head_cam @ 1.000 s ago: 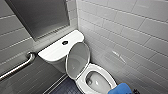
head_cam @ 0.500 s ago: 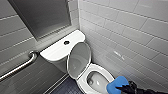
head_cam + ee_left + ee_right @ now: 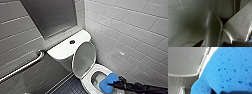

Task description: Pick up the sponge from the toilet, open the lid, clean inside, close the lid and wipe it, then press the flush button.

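item: sponge (image 3: 107, 82), blue, clamped at one end by the right gripper (image 3: 116, 84), over the toilet (image 3: 86, 80) bowl's rim. lid (image 3: 83, 58) raised, upright before tank (image 3: 62, 51). risk: the grip looks edge-only, so scrubbing drag could pull the sponge loose into the bowl.

Toilet (image 3: 86, 82) in the corner, tank (image 3: 61, 51) at its back against the wall (image 3: 15, 37). Flush button (image 3: 72, 42) on the tank top, mid-way. Lid (image 3: 84, 58) raised upright between tank and bowl. Sponge (image 3: 108, 82) over the bowl's right rim, right gripper (image 3: 116, 84) clasping it from the right. Grab bar (image 3: 22, 66) on the wall left of the tank.
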### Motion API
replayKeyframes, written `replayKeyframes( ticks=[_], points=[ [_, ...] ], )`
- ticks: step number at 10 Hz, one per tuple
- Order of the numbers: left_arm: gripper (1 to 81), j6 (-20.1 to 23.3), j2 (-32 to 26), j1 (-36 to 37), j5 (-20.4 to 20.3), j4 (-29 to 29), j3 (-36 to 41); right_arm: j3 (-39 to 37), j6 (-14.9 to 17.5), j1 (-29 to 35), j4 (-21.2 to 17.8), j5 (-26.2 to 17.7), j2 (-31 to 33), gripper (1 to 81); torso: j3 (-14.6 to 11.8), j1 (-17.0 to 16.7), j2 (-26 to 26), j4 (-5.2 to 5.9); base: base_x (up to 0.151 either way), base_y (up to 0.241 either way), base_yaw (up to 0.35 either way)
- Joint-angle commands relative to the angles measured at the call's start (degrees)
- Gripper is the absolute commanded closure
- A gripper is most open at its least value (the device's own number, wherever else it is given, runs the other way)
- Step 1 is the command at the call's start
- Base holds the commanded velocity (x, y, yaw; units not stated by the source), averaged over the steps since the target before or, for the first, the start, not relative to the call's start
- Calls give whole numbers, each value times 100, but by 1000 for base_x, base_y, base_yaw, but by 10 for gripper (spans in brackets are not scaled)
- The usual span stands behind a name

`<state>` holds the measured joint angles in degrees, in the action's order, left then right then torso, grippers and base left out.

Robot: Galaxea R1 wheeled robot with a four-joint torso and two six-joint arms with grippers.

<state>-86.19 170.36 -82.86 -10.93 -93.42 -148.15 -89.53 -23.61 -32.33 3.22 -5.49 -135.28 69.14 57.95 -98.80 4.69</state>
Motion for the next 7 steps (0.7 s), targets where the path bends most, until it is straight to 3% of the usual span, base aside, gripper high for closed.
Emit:
replayKeyframes(
  ticks=[1,7],
  points=[
    [10,14,16,-86,135,-19,-30,-405,-47,968,-14,-681,-571,811,0,0,0,0,0,0,0],
    [10,14,33,-77,153,-19,-39,-1488,-478,969,-5,-796,-2146,811,2,0,0,0,0,0,0]
  ],
)
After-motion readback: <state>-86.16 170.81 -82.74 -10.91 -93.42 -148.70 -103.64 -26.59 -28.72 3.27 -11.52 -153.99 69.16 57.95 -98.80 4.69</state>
